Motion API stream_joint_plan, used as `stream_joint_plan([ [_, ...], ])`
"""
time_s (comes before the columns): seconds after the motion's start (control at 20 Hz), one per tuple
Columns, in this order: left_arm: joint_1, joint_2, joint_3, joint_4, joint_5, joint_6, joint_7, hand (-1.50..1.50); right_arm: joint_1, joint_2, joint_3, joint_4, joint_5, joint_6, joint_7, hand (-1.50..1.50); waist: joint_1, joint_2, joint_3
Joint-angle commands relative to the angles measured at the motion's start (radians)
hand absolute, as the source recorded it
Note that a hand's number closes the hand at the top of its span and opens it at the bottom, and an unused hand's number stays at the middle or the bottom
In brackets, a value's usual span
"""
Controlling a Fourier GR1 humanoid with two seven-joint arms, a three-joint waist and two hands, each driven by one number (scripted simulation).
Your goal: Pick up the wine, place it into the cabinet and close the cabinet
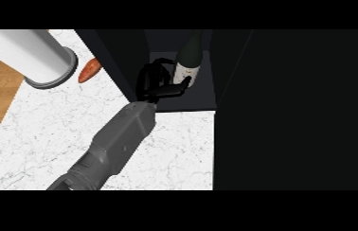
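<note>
A dark green wine bottle (pixel 189 59) with a white label stands upright inside the open black cabinet (pixel 185 104), on its floor about midway between front and back. My left hand (pixel 155 83) reaches into the cabinet from the lower left and sits against the bottle's left side. Its fingers (pixel 159 62) curl toward the bottle's shoulder, and the thumb (pixel 176 89) lies on the label. My right hand shows nowhere in the head view.
A large black panel (pixel 293 111), apparently the cabinet's open door, fills the right side. A white cylinder (pixel 38 55) and an orange vegetable (pixel 89 70) lie at the upper left on the marble counter (pixel 174 145). The counter's edge and a wood floor (pixel 7 93) show at far left.
</note>
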Motion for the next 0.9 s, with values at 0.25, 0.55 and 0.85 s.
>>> stream_joint_plan([
  [0.25, 0.01, 0.0, 0.009, 0.079, 0.023, -0.044, -0.051, 1.5, -0.089, 0.017, 0.044, -0.011, 0.018, -0.062, 0.079, -1.5, -0.014, 0.006, -0.001],
  [0.55, -0.04, 0.0, 0.072, 0.107, 0.045, 0.011, -0.107, 1.5, 0.003, 0.03, 0.056, -0.032, 0.014, -0.025, 0.028, -1.5, -0.012, 0.002, 0.0],
  [0.85, -0.043, 0.009, 0.089, 0.142, 0.011, -0.042, -0.195, -1.5, -0.009, -0.006, -0.005, -0.016, 0.013, -0.01, 0.002, -1.5, 0.006, -0.001, 0.0],
])
